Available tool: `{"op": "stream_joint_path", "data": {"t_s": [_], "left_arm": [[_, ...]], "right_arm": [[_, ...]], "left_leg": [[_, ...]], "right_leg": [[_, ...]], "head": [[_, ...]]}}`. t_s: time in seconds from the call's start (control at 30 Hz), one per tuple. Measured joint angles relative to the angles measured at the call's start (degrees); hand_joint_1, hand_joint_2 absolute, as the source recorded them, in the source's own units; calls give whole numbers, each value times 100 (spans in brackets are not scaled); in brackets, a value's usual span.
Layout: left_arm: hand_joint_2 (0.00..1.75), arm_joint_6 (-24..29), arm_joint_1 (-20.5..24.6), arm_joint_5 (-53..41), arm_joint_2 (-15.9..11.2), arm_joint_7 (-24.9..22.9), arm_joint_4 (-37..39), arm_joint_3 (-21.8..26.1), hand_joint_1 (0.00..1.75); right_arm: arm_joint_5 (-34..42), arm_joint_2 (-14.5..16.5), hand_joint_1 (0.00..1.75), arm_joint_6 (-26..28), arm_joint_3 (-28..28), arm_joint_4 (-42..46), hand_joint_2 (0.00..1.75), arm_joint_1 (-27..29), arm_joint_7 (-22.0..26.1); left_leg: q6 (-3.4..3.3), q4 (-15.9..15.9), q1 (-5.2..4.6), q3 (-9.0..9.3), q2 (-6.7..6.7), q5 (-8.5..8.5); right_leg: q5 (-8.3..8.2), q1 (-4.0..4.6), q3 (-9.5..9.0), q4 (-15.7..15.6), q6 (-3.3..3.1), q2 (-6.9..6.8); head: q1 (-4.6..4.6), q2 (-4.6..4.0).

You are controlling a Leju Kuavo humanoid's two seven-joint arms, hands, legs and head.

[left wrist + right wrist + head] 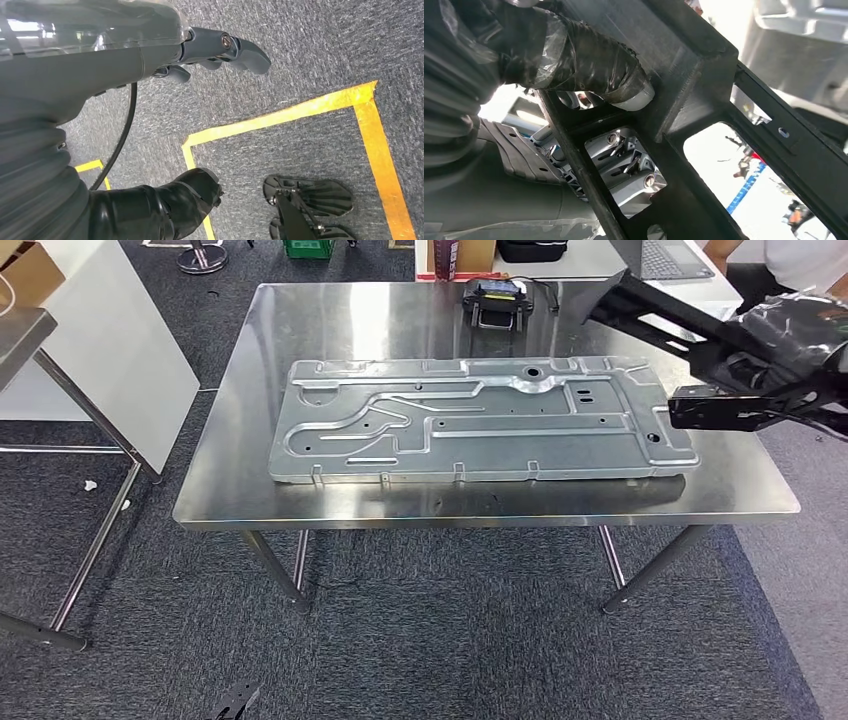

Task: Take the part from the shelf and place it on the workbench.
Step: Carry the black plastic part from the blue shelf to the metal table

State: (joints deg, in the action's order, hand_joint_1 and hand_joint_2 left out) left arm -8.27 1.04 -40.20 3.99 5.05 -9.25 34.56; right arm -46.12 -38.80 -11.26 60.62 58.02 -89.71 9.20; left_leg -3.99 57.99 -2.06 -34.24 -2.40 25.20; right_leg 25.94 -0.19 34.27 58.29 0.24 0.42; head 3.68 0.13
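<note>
The part is a black open frame (668, 328) hanging in the air over the far right corner of the steel workbench (240, 495). My right hand (795, 335), wrapped in clear film, grips it from the right. In the right wrist view the thumb (594, 67) presses on a bar of the black frame (704, 80), and fingers (624, 165) show through one of its openings. My left hand (220, 50) hangs beside my body over the carpet, fingers loosely apart and holding nothing.
A large stamped metal plate (470, 420) lies on the workbench top. A black and yellow device (497, 302) sits at the back edge. Another table (20, 335) and a white panel (120, 340) stand left. A person (800, 260) is at the far right. Yellow floor tape (300, 107) marks the carpet.
</note>
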Motion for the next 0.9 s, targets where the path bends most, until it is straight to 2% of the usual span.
{"op": "stream_joint_path", "data": {"t_s": [0.17, 0.23, 0.27, 0.3, 0.37, 0.4, 0.43, 0.47, 0.5, 0.57, 0.6, 0.67, 0.83, 0.87, 0.9], "left_arm": [[175, -6, -10, -9, -64, -39, 0, 0, 0], [175, -6, -14, -9, -79, -52, 0, 0, 0], [175, -6, -17, -9, -83, -56, 0, 0, 0], [175, -6, -19, -9, -87, -59, 0, 0, 0], [175, -5, -24, -9, -94, -60, 0, 0, 0], [175, -4, -28, -9, -97, -64, 0, 0, 0], [175, -3, -33, -9, -99, -69, 0, 0, 0], [175, -1, -40, -9, -101, -75, 0, 0, 0], [175, 1, -45, -9, -102, -82, 0, 0, 0], [175, 5, -47, -8, -98, -91, 1, 0, 0], [175, 7, -44, -8, -96, -96, 1, 0, 0], [175, 9, -39, -9, -91, -102, 2, 0, 0], [175, 9, -35, -8, -92, -107, 2, 1, 0], [175, 11, -43, -8, -104, -110, 3, 1, 0], [175, 16, -44, -7, -110, -111, 4, 1, 0]], "right_arm": [[61, 203, 175, 61, 204, -143, 175, 110, 0], [86, 232, 175, 97, 251, -187, 175, 149, 1], [94, 239, 175, 109, 263, -206, 175, 158, 3], [100, 249, 175, 118, 271, -224, 175, 165, 5], [107, 270, 175, 131, 307, -268, 175, 189, 13], [109, 279, 175, 137, 333, -292, 175, 212, 19], [113, 282, 175, 140, 362, -315, 175, 238, 28], [116, 283, 175, 144, 386, -337, 175, 258, 40], [120, 285, 175, 152, 401, -358, 175, 270, 50], [125, 290, 175, 188, 414, -398, 175, 274, 71], [126, 294, 175, 209, 416, -415, 175, 270, 82], [127, 300, 175, 230, 420, -434, 175, 265, 101], [127, 306, 175, 233, 420, -446, 175, 263, 102], [128, 315, 175, 238, 420, -456, 175, 264, 101], [128, 336, 175, 244, 424, -477, 175, 269, 101]], "left_leg": [[-20, 13, -12, 0, -1, 7], [-58, -39, 10, 35, 10, -12], [-81, -70, 23, 59, 14, -23], [-104, -96, 34, 83, 15, -30], [-127, -99, 29, 102, -1, -18], [-133, -93, 23, 112, -19, -7], [-135, -87, 15, 125, -47, 5], [-135, -77, 6, 144, -84, 23], [-132, -65, -7, 170, -131, 46], [-118, -32, -20, 201, -225, 100], [-102, -14, -8, 190, -270, 119], [-74, 10, 20, 149, -322, 131], [-45, 10, 50, 133, -361, 130], [-13, 4, 47, 136, -373, 145], [88, 381, 87, -85, -245, 291]], "right_leg": [[-9, -23, -11, -12, 37, 2], [22, -14, 0, 18, 70, 2], [90, -10, 51, 128, 82, -1], [211, -8, 168, 365, 88, -5], [508, -15, 572, 1122, 85, -13], [586, -16, 777, 1463, 79, -13], [559, -14, 906, 1631, 68, -12], [417, -9, 926, 1573, 47, -7], [181, -4, 833, 1289, 14, 19], [-215, -2, 517, 559, -76, 198], [-297, 0, 387, 290, -108, 280], [-278, 3, 284, 123, -127, 352], [-253, 20, 275, 83, -132, 307], [-248, 4, 234, 31, -135, 240], [-222, -24, 152, -38, -135, 103]], "head": [[2, 0], [-1, 0], [-5, 0], [-9, 0], [-11, 0], [-11, 0], [-11, 0], [-11, 0], [-11, 0], [3, 0], [13, 1], [33, 2], [22, 1], [15, 1], [31, 1]]}}
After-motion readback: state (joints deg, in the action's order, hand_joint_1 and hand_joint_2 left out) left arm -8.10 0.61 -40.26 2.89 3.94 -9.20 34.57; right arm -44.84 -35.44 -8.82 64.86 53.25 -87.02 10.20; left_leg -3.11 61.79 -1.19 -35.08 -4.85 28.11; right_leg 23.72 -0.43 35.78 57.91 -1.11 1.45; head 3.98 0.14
